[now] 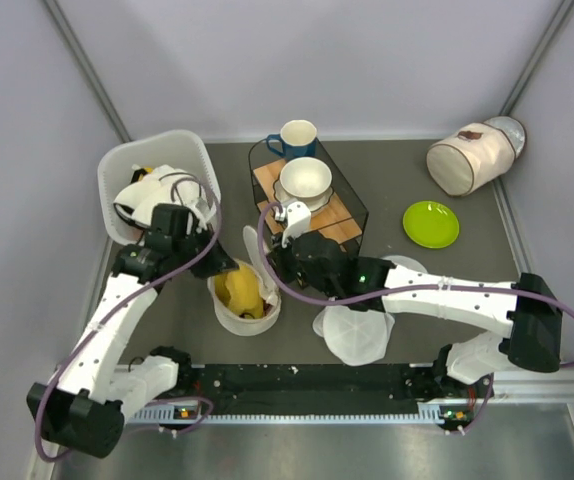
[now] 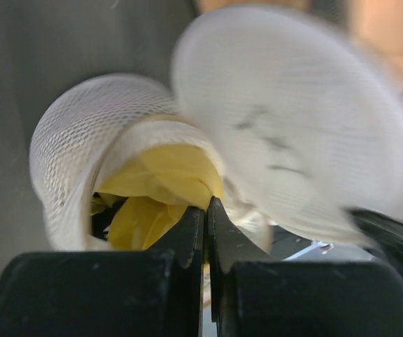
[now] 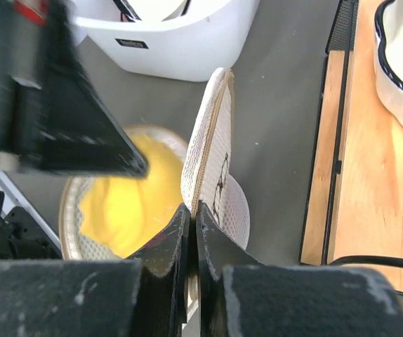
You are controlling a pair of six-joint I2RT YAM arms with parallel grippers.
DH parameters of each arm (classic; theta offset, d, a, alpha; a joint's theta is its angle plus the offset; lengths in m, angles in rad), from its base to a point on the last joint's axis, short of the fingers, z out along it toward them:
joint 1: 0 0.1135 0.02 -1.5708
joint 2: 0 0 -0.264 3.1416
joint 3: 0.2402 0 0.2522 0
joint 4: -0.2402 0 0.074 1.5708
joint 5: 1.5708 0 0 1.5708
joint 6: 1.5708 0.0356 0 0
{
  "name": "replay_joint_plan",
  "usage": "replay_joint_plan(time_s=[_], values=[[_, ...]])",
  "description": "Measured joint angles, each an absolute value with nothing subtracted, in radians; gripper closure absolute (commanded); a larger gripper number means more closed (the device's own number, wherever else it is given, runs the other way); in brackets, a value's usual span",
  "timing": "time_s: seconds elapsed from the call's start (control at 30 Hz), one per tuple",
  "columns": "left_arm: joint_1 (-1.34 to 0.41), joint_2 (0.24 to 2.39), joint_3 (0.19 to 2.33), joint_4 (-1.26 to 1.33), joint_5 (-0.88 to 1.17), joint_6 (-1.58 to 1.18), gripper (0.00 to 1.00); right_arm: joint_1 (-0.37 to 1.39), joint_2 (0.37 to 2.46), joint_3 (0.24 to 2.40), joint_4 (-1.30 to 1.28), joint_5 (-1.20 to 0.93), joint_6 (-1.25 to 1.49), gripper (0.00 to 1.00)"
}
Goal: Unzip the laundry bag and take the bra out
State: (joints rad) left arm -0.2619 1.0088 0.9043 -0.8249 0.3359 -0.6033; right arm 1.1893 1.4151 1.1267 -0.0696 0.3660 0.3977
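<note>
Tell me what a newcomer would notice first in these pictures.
The bright yellow fabric bulging from the round cream mesh laundry bag, which lies open at the table's near middle between both arms, catches the eye first. The right gripper pinches the bag's raised flap, while the shut left gripper sits at the yellow fabric's edge. A lime-green round plate stands out at the right.
</note>
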Motion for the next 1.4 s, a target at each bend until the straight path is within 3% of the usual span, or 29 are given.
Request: replay_joint_plan(time_s=[0.23,0.5,0.9,1.17,1.4], values=[[-0.258,0.9,1.081,-0.789,0.475,-0.65,1.0,1.182,1.415,1.113,-0.073,0.363,0.406,1.0],[-0.213,0.949,1.285,-0.796,0.538,-0.681,1.0,1.167,1.415,1.087,-0.073,0.347,0.424,1.0],[-0.059,1.033,1.697,-0.837,0.207,-0.595,1.0,1.166,1.415,1.087,-0.071,0.332,0.427,1.0],[0.118,1.222,1.731,-0.78,0.194,-0.532,1.0,1.166,1.414,1.087,-0.071,0.294,0.419,1.0],[0.212,1.383,1.532,-0.658,0.196,-0.533,0.99,1.166,1.406,1.087,-0.073,0.287,0.412,1.0]])
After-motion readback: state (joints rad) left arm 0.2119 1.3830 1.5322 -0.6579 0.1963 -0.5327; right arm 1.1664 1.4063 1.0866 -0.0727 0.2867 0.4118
